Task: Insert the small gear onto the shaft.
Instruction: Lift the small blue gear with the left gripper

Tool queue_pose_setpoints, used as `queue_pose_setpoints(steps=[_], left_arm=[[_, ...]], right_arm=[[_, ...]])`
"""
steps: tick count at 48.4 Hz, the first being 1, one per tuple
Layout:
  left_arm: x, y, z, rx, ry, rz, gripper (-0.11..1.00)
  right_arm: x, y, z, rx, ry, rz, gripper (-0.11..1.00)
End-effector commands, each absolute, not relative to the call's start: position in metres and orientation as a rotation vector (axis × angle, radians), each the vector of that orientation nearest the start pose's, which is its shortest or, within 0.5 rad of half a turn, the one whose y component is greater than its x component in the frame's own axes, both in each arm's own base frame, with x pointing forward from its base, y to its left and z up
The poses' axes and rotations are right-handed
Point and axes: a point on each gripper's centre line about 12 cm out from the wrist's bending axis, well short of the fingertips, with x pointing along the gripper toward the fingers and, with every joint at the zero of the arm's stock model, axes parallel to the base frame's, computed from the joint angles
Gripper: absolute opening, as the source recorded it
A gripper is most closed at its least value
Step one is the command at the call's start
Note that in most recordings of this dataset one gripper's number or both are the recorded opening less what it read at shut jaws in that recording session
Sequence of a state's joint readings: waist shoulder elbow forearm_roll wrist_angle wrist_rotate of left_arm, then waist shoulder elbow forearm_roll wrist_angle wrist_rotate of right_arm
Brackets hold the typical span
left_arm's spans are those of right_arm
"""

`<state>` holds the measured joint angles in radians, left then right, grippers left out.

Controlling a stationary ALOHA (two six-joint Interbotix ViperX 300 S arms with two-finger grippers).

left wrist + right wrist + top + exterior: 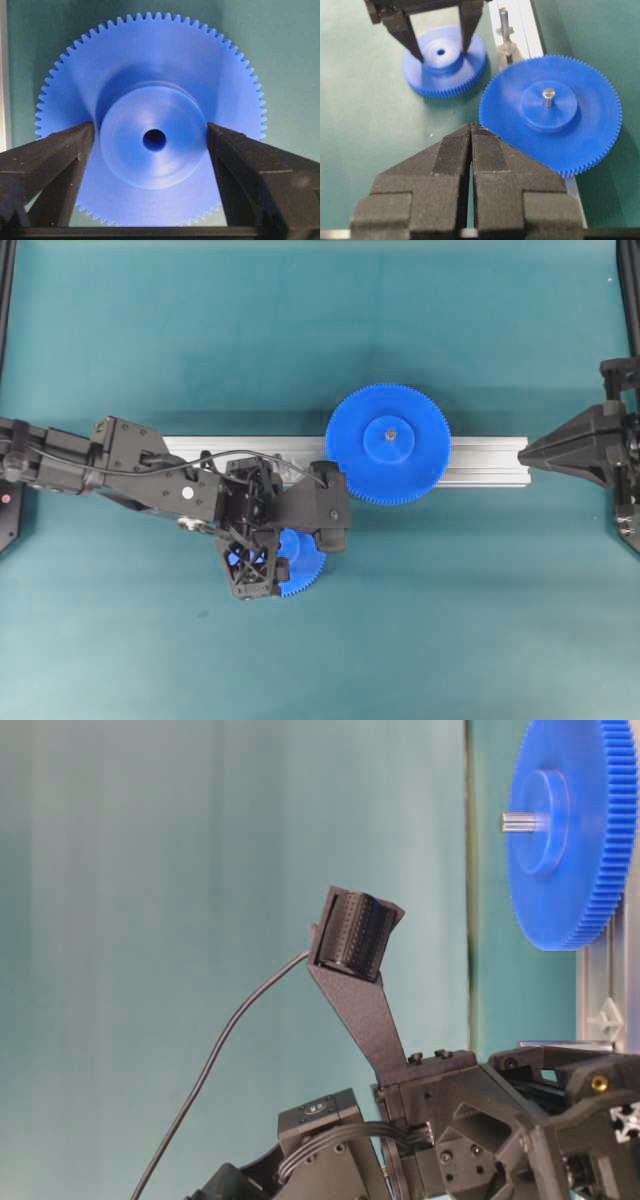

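Small gear (444, 61): lies flat on the green bench, near the middle of it, just beside the front side of the aluminium rail (480, 460). Hub and dark centre hole look upward. In the overhead view it is mostly hidden under the left arm; only a part of its toothed rim shows.

Left pincer (150, 137): stands above the small gear, one finger (55, 155) on each side of the raised hub. In the left wrist view both fingers meet the hub edge or are very close to it; I cannot tell if they already pinch it.

Shaft (504, 22): short silvery pin on a pale faceted base, upright on the rail, between the small gear and the large gear. Nothing is on it.

Large gear (388, 444): sits on the rail near its middle, with its own grey pin through the hub. Its rim goes over both sides of the rail.

Right pincer (471, 145): fingers pressed together, nothing between them. It rests at the right edge of the bench, near the right end of the rail, pointing along it to the large gear.
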<state>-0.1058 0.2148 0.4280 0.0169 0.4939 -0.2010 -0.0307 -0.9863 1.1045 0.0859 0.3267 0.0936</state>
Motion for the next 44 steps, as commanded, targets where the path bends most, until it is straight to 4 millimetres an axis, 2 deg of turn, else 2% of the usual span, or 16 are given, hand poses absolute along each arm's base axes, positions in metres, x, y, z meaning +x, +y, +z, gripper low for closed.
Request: queue_pose_setpoints(steps=[1,12,17,44], left_arm=[[0.409,-0.042,0.116,-0.105,1.149,0.025,0.79],[0.405,-0.046,0.120,-0.091,1.203,0.021,0.73],[0.404,-0.047,0.131,-0.085,1.224,0.021,0.73],[0.406,-0.047,0.213,-0.025,1.213,-0.018,0.72]], right_arm=[[0.189,-0.003,0.260,0.196,0.428,-0.045,0.01],[0.189,-0.003,0.260,0.196,0.428,-0.045,0.01],[0.189,-0.003,0.261,0.196,0.427,-0.045,0.01],[0.182,-0.003,0.264,0.195,0.390,-0.042,0.01]])
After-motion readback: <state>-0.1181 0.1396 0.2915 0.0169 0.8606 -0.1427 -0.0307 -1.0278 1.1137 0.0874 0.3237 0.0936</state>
